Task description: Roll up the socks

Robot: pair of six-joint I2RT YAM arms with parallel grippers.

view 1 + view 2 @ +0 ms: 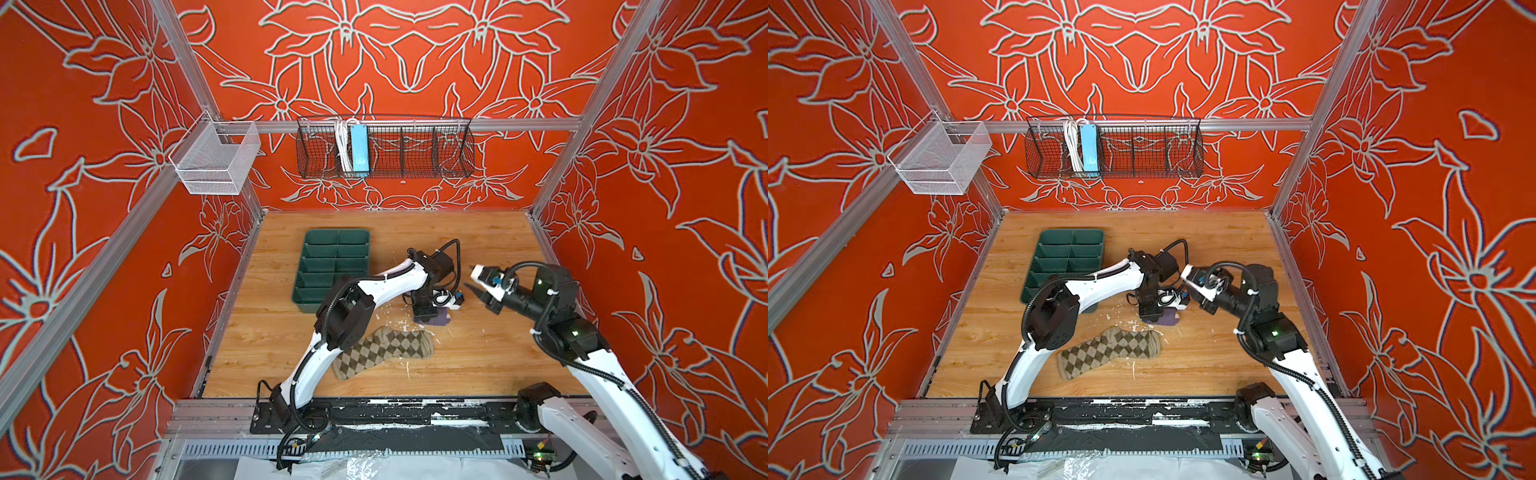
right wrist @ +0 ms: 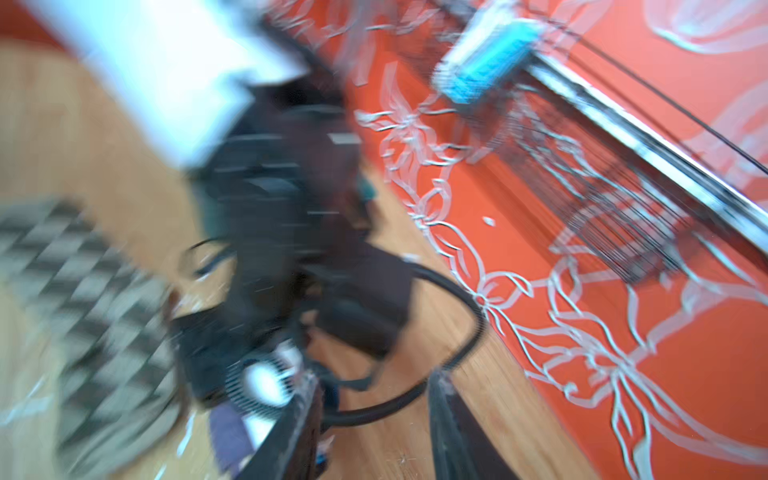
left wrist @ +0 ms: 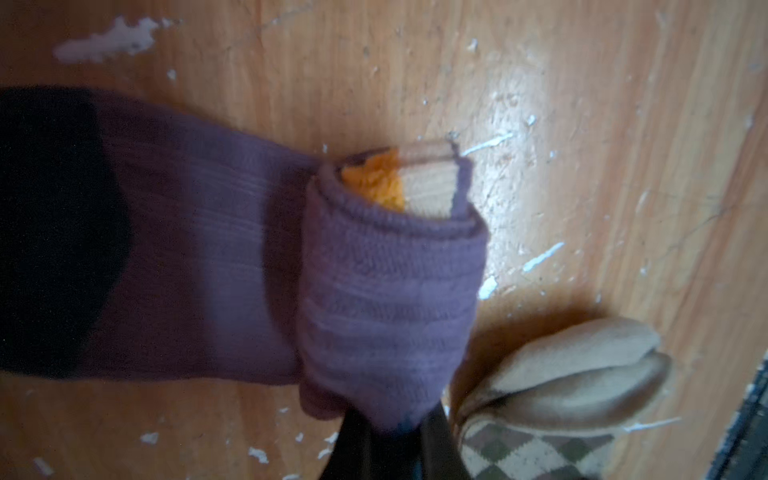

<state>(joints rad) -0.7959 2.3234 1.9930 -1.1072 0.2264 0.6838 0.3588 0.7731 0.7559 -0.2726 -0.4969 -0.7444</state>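
Lying flat on the table [image 1: 478, 357], the argyle sock [image 1: 382, 351] is partly hidden under the left arm [image 1: 309, 365]. The purple sock [image 3: 199, 249] — barely visible from above — has its roll clamped in the left gripper [image 3: 392, 446]; the right gripper [image 1: 471, 277], blurred, seems parted and empty, nearby.

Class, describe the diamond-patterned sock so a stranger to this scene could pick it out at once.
On the wooden table, look at the near half, in front of the dark green tray. The argyle sock lies flat there, partly under the left arm. Unlike the partly rolled purple sock farther back, it is unrolled and covered in olive and beige diamonds.
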